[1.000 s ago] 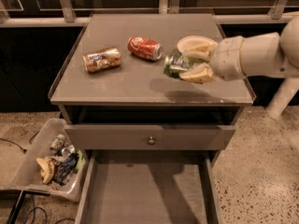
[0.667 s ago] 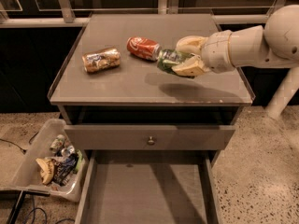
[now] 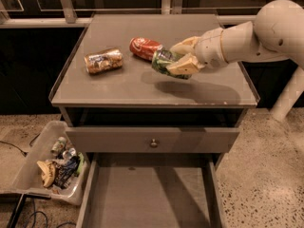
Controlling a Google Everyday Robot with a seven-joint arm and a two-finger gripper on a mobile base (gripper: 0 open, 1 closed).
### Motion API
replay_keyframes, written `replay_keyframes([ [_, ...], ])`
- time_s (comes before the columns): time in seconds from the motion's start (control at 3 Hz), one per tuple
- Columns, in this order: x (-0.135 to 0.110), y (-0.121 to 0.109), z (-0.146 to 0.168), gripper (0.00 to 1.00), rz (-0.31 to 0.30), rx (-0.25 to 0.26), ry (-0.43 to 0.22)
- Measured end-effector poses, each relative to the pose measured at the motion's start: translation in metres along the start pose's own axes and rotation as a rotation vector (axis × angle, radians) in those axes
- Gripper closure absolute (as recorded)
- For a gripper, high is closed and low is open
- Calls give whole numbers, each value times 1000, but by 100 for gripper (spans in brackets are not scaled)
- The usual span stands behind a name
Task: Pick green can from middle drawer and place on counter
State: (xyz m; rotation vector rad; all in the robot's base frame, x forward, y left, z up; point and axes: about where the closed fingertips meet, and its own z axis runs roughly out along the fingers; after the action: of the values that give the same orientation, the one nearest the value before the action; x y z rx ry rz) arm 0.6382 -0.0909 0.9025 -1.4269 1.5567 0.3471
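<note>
The green can (image 3: 165, 62) is held on its side in my gripper (image 3: 179, 57), whose pale fingers (image 3: 184, 65) are shut on it. It hangs just above the middle of the counter (image 3: 142, 87), right beside the red cola can. My white arm reaches in from the right. The middle drawer (image 3: 147, 196) is pulled open at the bottom of the view; the part of its grey floor that shows is bare.
A red cola can (image 3: 143, 47) and a gold-brown can (image 3: 103, 61) lie on their sides on the counter's left half. The closed top drawer front with a knob (image 3: 153, 142) is above the open drawer. A clear bin of trash (image 3: 52, 164) stands on the floor at left.
My gripper has carried the green can leftward over the counter, from the right side toward the red cola can, and a little lower.
</note>
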Motion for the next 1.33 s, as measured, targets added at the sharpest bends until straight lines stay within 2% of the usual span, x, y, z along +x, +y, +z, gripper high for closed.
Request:
replay_keyframes([
  [0.67,5,9,13,100,24,-53,24],
  [1.0,16,11,21,100,49,-69,38],
  [1.33,16,11,21,81,49,-69,38],
])
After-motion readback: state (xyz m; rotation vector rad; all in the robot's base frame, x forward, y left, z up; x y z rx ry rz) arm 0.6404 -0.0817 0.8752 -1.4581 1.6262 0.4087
